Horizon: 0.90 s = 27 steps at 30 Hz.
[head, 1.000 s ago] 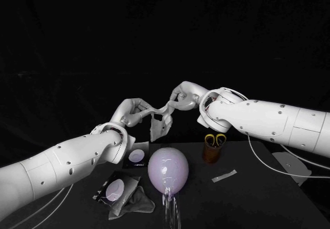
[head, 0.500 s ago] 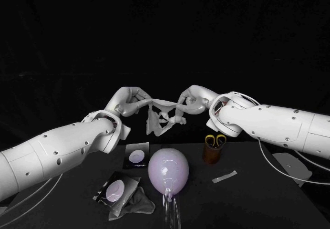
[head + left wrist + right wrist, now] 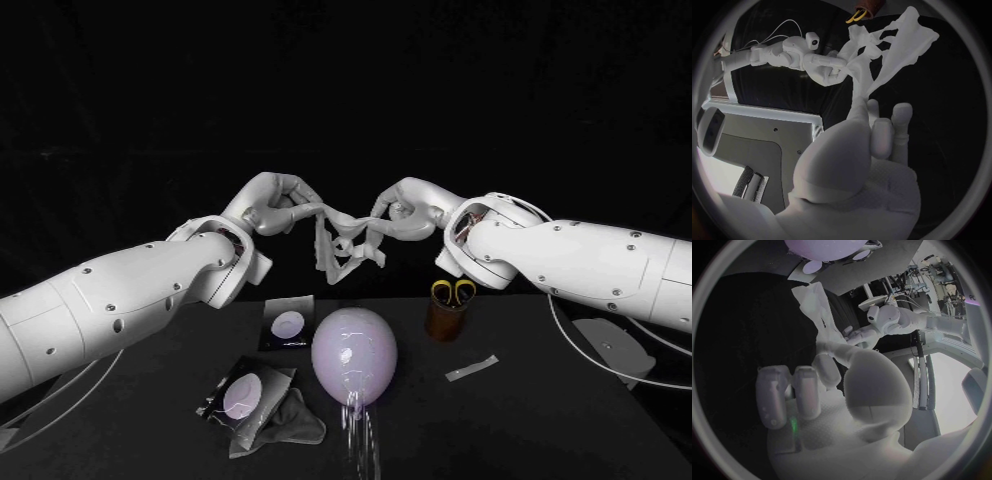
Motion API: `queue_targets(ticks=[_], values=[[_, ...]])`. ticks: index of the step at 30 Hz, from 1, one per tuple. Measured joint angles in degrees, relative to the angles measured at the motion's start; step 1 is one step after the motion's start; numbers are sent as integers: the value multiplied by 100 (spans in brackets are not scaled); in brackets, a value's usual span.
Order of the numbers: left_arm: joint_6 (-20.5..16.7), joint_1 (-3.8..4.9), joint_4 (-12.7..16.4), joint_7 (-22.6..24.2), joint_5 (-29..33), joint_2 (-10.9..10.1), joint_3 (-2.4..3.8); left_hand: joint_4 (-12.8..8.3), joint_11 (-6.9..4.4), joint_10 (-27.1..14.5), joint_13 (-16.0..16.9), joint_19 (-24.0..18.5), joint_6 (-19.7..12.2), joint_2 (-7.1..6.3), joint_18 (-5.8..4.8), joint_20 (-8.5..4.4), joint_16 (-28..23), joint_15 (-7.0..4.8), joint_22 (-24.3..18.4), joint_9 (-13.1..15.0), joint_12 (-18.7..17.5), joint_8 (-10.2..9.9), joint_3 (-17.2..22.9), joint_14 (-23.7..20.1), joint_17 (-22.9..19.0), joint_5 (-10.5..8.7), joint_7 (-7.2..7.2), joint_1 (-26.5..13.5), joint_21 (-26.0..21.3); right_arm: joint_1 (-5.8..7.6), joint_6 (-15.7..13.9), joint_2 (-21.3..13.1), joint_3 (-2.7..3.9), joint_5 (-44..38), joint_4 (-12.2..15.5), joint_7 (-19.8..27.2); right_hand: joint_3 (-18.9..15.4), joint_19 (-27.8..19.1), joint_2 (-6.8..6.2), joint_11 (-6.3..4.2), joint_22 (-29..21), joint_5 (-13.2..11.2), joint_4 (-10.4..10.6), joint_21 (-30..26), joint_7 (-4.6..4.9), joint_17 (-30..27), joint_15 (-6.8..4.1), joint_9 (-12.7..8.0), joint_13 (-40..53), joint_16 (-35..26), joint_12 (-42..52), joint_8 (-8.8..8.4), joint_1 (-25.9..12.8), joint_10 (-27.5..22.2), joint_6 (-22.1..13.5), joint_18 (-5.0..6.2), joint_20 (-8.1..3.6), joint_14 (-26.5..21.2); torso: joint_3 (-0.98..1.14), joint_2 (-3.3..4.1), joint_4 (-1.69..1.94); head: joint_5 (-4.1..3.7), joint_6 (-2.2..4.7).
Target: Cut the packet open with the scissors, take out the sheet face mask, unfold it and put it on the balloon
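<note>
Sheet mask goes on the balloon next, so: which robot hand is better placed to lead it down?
Probably right: both hold the sheet mask, but the right robot hand sits more nearly above the balloon than the left robot hand.

black backdrop (image 3: 346,80) behind | black table (image 3: 548,420) below | dim light

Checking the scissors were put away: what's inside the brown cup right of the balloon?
The scissors stand in the brown cup, yellow handles sticking out. Their blades are hidden by its wall, as is anything else inside.
</note>
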Motion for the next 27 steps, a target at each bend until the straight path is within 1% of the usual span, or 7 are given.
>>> queue_targets(ticks=[7, 11, 12, 15, 17, 22, 27], values=[[379, 43, 312, -255, -143, -222, -1, -42, -10, 100, -47, 163, 83, -249, -1, 1, 131, -39, 204, 0, -22, -62, 449, 223, 335, 1, -4, -200, 156, 1, 28, -211, 0, 37, 271, 168, 6, -8, 7, 0, -1, -12, -6, -13, 8, 4, 0, -8, -4, -2, -8, -17, 7, -1, -8, 0, 10, 0, 4, -9, 0, 2, -19], [606, 51, 651, -437, -120, -487, 8, -63, -12, 104, -51, 192, 104, -473, -2, -29, 155, -61, 256, 0, -22, -111, 971, 245, 407, 0, -19, -406, 205, 13, 78, -439, 0, 79, 549, 197, 6, -8, -16, 1, -3, -22, -7, -16, 11, 4, 0, -7, -2, -22, -9, -32, 61, -1, -11, 0, 10, 0, 4, -11, -4, -15, -24], [680, 56, 744, -502, -91, -561, 11, -107, -44, 172, -56, 192, 143, -604, -2, -29, 167, -70, 269, 0, -13, -132, 1267, 254, 409, 0, -24, -499, 205, 19, 103, -505, 0, 93, 625, 198, 7, -8, -9, 1, -4, -22, -7, -16, 14, 3, 0, -7, -1, -22, -9, -33, 67, -1, -14, 0, 10, 0, 4, -12, -4, -20, -27], [843, 72, 958, -652, 1, -708, 15, -130, -44, 172, -63, 192, 153, -653, -2, -29, 187, -73, 276, 0, 14, -133, 1404, 256, 412, -1, -34, -548, 205, 38, 178, -632, 0, 114, 792, 194, 7, -8, -9, 1, -5, -33, -7, -16, 18, 4, 0, -7, 8, -23, -9, -38, 68, -1, -18, 0, 10, 0, 8, -27, -1, -34, -42], [933, 81, 1115, -737, 59, -807, 18, -136, -83, 214, -63, 192, 173, -1025, -3, -29, 189, -82, 276, 76, 89, -134, 2221, 265, 411, -1, -53, -919, 251, 44, 233, -704, 0, 113, 904, 182, -9, -9, -9, 1, -5, -56, -22, -16, 20, 4, 0, -7, 12, -23, -9, -39, 68, -1, -20, 0, 10, 0, 10, -39, 2, -44, -53], [1133, 95, 1443, -921, 207, -1038, 20, -334, -91, 265, -59, 192, 183, -1399, -4, -29, 189, -82, 276, 319, 137, -135, 3050, 265, 386, -1, -61, -1297, 251, 49, 425, -850, 0, 2, 1146, 122, -9, -10, -1, 2, -3, -64, -22, -16, 24, 0, 0, -7, 47, -25, -9, -54, 76, -2, -24, 0, 9, 0, 18, -80, 8, -54, -77], [1300, 98, 1681, -1095, 377, -1226, 20, -461, -92, 266, -52, 192, 184, -1474, -4, -29, 189, -82, 271, 325, 151, -122, 3349, 265, 382, -3, -61, -1509, 252, 52, 630, -1013, -3, -160, 1402, 39, -8, -12, -1, 2, -1, -77, -22, -22, 28, -1, 0, -8, 47, -44, -9, -65, 76, -3, -28, 0, 8, 0, 25, -129, 11, -64, -127]])
